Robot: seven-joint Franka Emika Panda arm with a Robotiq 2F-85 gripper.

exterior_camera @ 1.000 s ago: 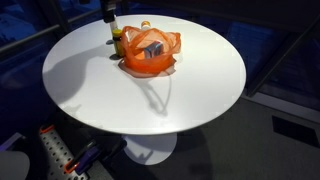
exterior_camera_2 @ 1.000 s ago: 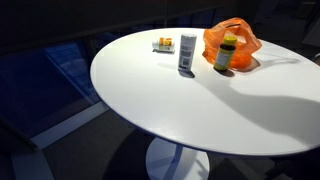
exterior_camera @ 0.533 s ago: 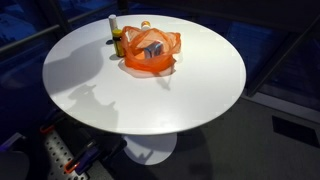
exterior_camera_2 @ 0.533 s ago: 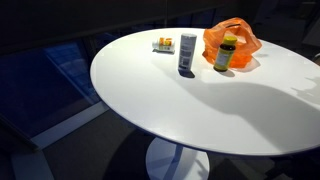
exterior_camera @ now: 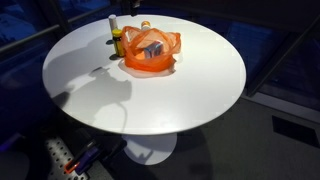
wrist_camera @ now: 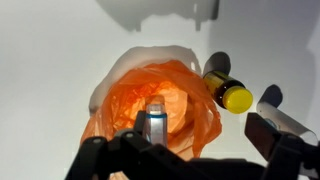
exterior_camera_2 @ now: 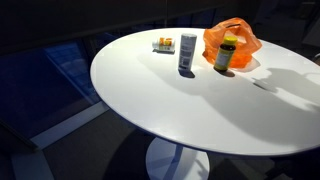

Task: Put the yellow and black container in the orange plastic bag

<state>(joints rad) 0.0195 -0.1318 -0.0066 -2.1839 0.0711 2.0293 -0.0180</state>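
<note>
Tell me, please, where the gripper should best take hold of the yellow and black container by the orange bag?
Probably its upper part, from above. The yellow and black container stands upright and is narrow and round, so the open gripper can straddle it. The orange bag crowds one side, so a sideways approach risks snagging it.

Grey can [exterior_camera_2: 187, 53] upright on white table [exterior_camera_2: 150, 100]; small packet [exterior_camera_2: 162, 44] nearby.
</note>
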